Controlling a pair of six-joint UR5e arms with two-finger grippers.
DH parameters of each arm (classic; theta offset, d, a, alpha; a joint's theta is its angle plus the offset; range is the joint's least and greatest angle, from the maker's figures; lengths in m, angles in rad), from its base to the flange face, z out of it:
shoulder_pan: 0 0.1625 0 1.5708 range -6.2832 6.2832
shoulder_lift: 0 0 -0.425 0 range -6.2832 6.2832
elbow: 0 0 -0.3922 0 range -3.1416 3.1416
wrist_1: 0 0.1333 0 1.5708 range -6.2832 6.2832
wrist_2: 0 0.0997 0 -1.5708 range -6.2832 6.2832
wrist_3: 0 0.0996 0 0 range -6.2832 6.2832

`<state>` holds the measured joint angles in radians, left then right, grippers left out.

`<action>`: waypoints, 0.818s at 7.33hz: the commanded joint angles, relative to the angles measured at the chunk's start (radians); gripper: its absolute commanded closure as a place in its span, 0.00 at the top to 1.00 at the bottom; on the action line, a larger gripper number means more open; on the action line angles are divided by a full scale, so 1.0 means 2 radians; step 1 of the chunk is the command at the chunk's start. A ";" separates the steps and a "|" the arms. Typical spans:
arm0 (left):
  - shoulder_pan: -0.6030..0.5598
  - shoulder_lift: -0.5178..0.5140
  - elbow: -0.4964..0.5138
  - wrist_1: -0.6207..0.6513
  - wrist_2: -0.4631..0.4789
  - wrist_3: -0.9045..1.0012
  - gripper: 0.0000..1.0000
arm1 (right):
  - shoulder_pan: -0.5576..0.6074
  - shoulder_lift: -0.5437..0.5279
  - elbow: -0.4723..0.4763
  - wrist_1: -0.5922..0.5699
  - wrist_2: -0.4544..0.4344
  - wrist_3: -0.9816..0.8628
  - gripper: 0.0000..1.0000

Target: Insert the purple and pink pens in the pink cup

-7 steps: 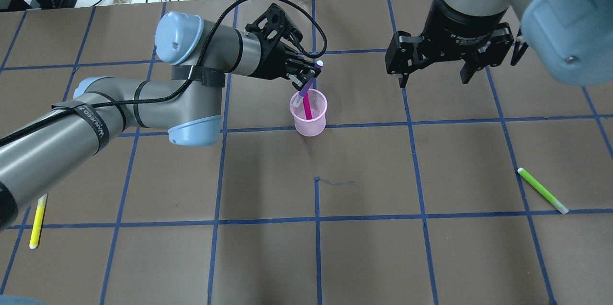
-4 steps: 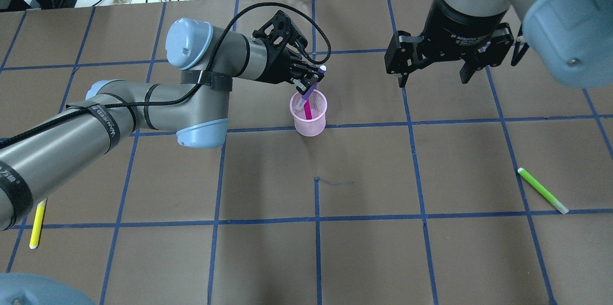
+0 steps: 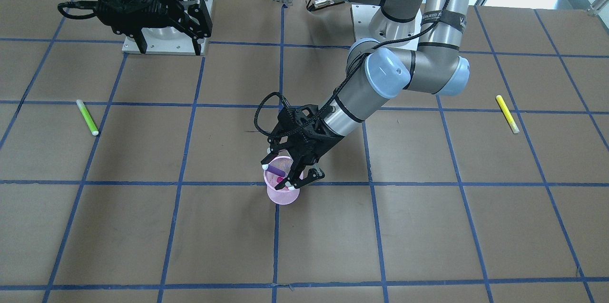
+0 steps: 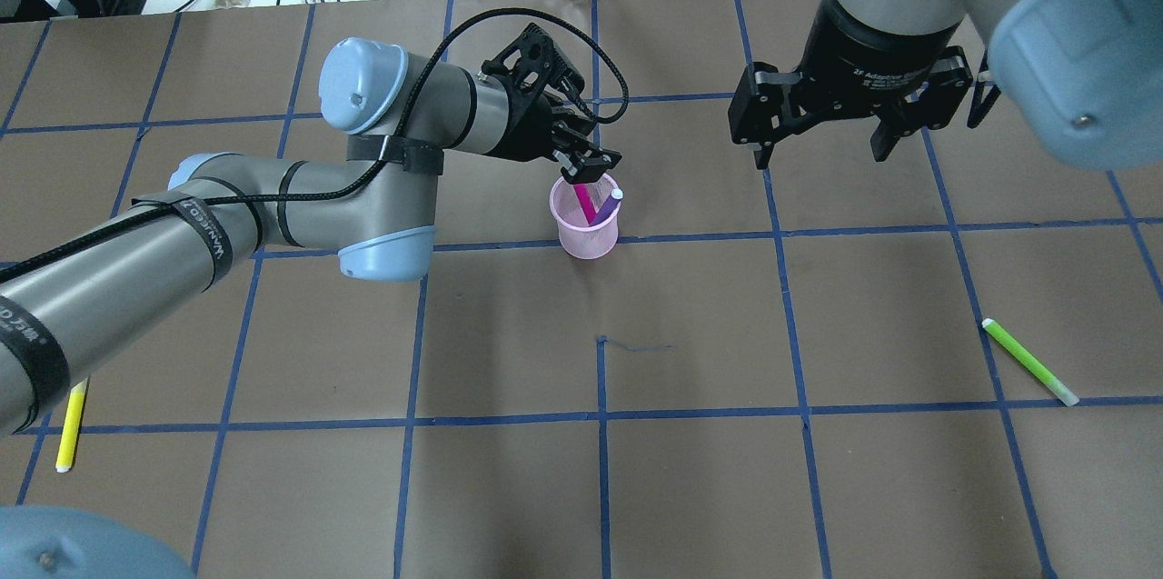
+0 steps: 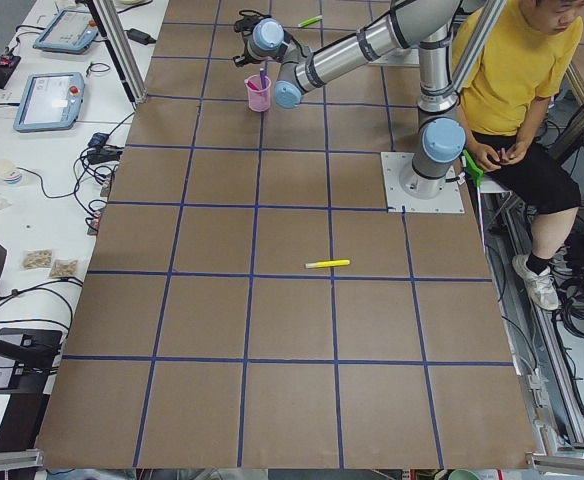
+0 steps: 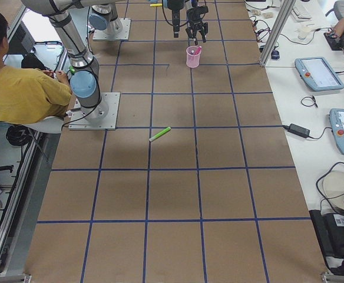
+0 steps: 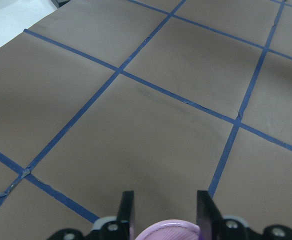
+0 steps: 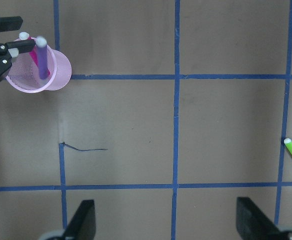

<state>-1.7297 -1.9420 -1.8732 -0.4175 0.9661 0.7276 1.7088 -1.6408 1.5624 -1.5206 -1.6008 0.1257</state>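
Green pen [image 4: 1029, 362] and yellow pen [image 4: 71, 423] flat on the taped brown table [image 4: 690, 488], well apart.

White print [image 4: 884, 73] on the black body of the right end effector [image 4: 820, 152] read "2F Adaptive"; the rest of that line was too small to make out. A black strap [image 4: 209, 232] around the left arm carried white capitals that looked like "WANEED", but the front-facing view showed no readable letters. A second band [image 4: 20, 324] lower on that arm bore white characters too blurred to read.
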 commanded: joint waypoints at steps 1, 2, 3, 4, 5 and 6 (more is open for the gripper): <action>0.008 0.014 0.006 -0.007 0.015 0.000 1.00 | 0.000 0.001 0.000 0.000 0.000 -0.001 1.00; 0.020 0.021 0.005 -0.011 0.049 -0.001 1.00 | 0.000 0.004 0.000 -0.001 0.000 -0.004 1.00; 0.036 0.031 0.007 -0.051 0.058 -0.001 1.00 | 0.000 0.004 0.000 0.000 0.000 -0.003 1.00; 0.063 0.045 0.008 -0.107 0.082 0.000 1.00 | 0.000 0.004 0.000 -0.001 0.000 -0.003 1.00; 0.090 0.065 0.011 -0.168 0.118 0.000 1.00 | 0.000 0.004 0.000 -0.001 0.000 -0.003 1.00; 0.105 0.092 0.018 -0.235 0.165 -0.001 1.00 | 0.000 0.004 0.000 0.000 0.000 -0.003 1.00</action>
<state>-1.5692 -1.8179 -1.8506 -0.7261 1.1916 0.7267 1.7089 -1.6326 1.5631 -1.5213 -1.6014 0.1196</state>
